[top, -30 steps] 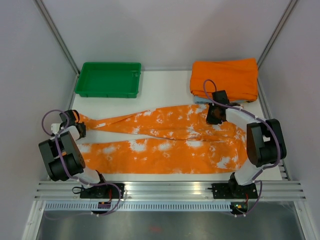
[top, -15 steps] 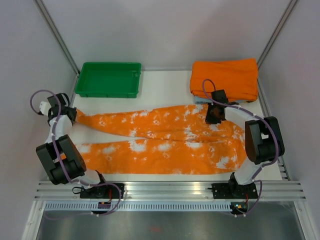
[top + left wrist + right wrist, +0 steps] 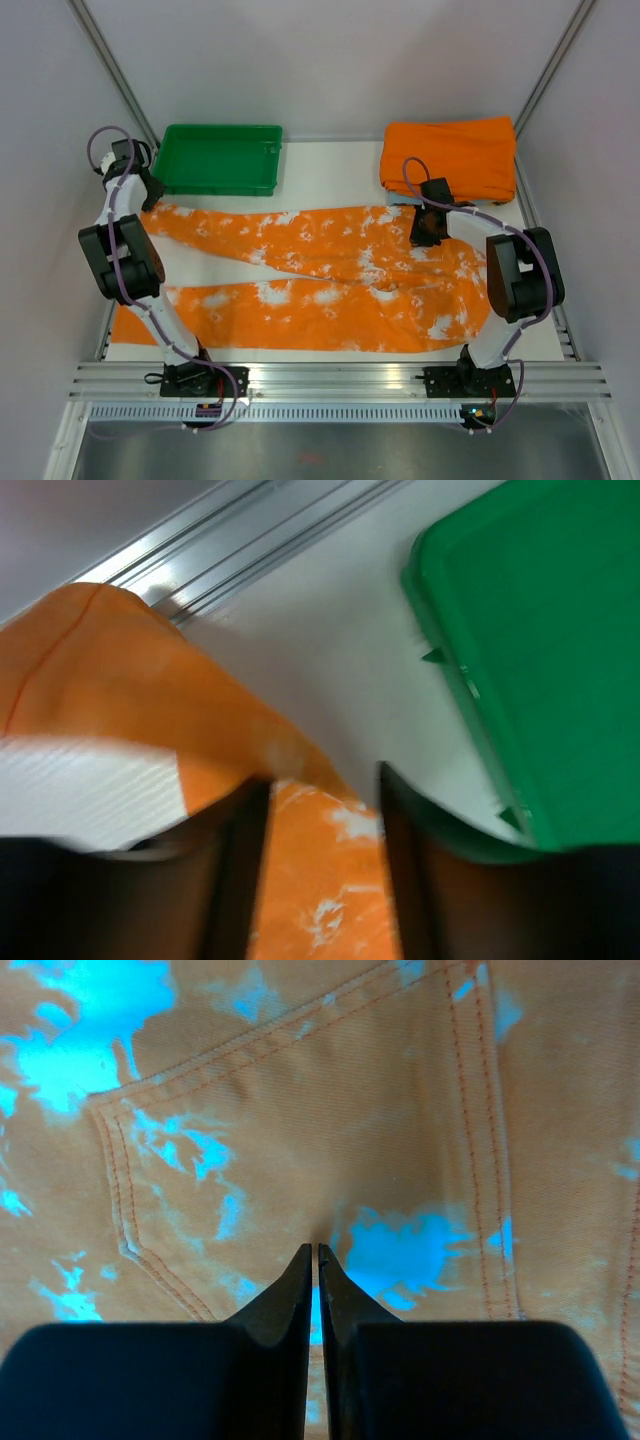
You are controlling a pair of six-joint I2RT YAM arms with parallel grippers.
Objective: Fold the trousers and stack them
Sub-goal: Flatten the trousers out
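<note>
You're squaring the trousers (image 3: 330, 270) out flat mid-table before the first fold. Your left gripper (image 3: 325, 780) has just let go of the far leg's cuff at ten o'clock, beside the green tray (image 3: 215, 155). Next, lay that leg straight. Only the right wrist view shows the right gripper (image 3: 317, 1250) with jaws pressed together on the back pocket (two o'clock).

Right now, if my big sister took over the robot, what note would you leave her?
Left gripper: opening, has just let go of the end of the far leg of the trousers, beside the green tray.
Right gripper: shut, pinching the trousers by a back pocket near the waist.
The trousers lie spread on the table, legs apart in a V.
Done: no fold yet.
Left: fold them, then stack them, probably on the plain orange folded cloth at the far right.
</note>
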